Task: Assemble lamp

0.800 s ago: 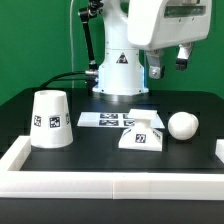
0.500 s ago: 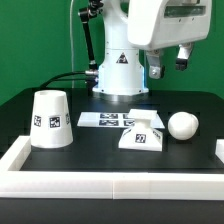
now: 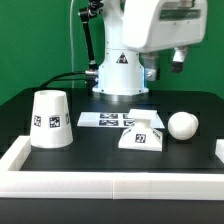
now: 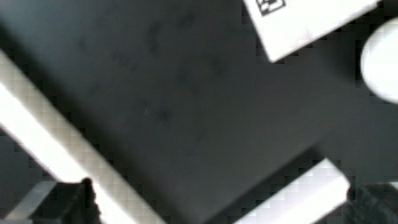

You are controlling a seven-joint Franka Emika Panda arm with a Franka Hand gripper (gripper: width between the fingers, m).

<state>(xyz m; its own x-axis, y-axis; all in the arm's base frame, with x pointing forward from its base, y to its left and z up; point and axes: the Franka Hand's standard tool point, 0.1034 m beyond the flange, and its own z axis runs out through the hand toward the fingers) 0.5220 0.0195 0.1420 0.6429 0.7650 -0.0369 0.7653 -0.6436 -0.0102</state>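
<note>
The white cone shade [image 3: 50, 120] stands upright at the exterior view's left. The low base block [image 3: 141, 131] sits in the middle of the black table, with the ball-shaped bulb [image 3: 182, 125] just to its right, apart from it. My gripper [image 3: 167, 66] hangs high above the table in front of the bulb, open and empty. In the wrist view my gripper [image 4: 217, 205] shows only dark fingertips [image 4: 61, 200] wide apart over bare black table. A white tagged piece [image 4: 317, 28], likely the base block, and the bulb's edge [image 4: 384, 70] lie far from the fingers.
The marker board [image 3: 108, 119] lies flat behind the base block. A raised white rim [image 3: 110, 187] borders the table at the front and sides; it shows in the wrist view [image 4: 36, 110] as diagonal strips. The robot's pedestal [image 3: 120, 75] stands at the back.
My gripper has shifted slightly, down and toward the exterior view's left. The shade, base block and bulb have not moved.
</note>
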